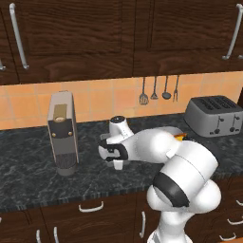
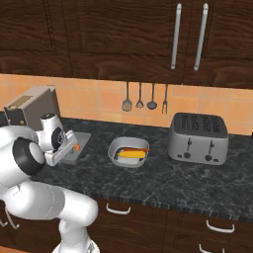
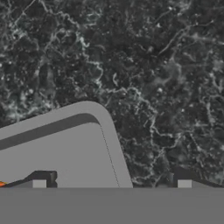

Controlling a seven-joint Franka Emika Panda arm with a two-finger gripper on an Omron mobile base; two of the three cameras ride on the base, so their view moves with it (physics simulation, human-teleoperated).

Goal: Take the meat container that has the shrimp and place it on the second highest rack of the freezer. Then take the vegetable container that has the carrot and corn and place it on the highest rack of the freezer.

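Straddling the meat container's (image 3: 65,148) corner rim, the gripper (image 3: 109,183) shows you fingers (image 3: 39,183) spread wide, nothing clamped; one tip inside, one over the counter (image 3: 166,65). Shrimp (image 3: 2,184) likely the orange sliver beside the inner tip. No legible markings. Arm folded low; container sits left of the veg dish (image 2: 128,152).

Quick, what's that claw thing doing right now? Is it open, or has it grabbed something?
Gripper: open, holding nothing. Its fingers are spread wide, one over the grey meat container, the other over the dark counter.
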